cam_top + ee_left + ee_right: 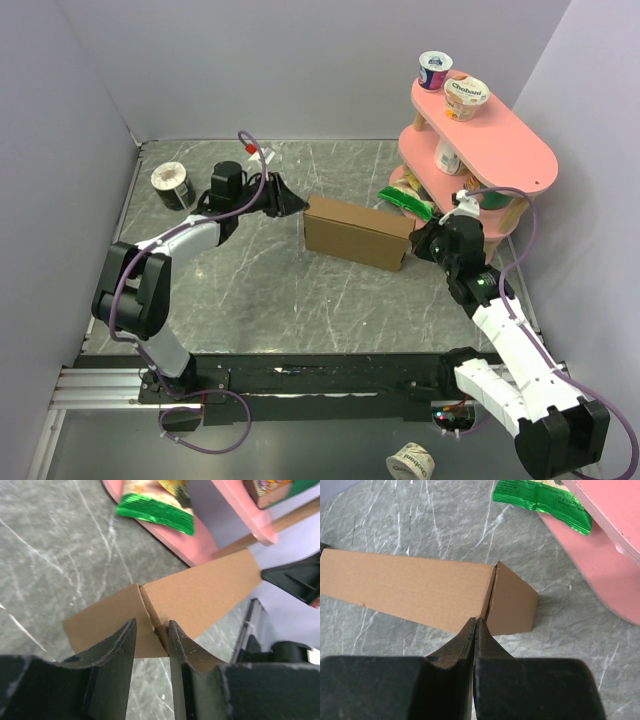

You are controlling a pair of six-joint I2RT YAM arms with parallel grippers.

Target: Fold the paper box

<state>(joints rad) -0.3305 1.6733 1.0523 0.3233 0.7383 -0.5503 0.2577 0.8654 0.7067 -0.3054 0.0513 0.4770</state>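
The paper box point(355, 232) lies folded up as a closed brown cardboard block in the middle of the table. My left gripper point(291, 203) is at its left end. In the left wrist view the left gripper point(151, 629) stands partly open, its fingertips point(175, 637) straddling the box's point(200, 595) corner fold, with table showing through the gap. My right gripper point(420, 243) is at the box's right end. In the right wrist view the right gripper point(476, 621) is shut with nothing in it, its tips against the box's point(410, 587) near edge beside the end seam.
A pink three-level shelf point(520, 150) stands at the back right with yogurt cups point(466, 97) on top and a green packet point(405, 202) on its lower level close to the box. A cup point(172, 185) sits at the back left. Grey walls enclose the table.
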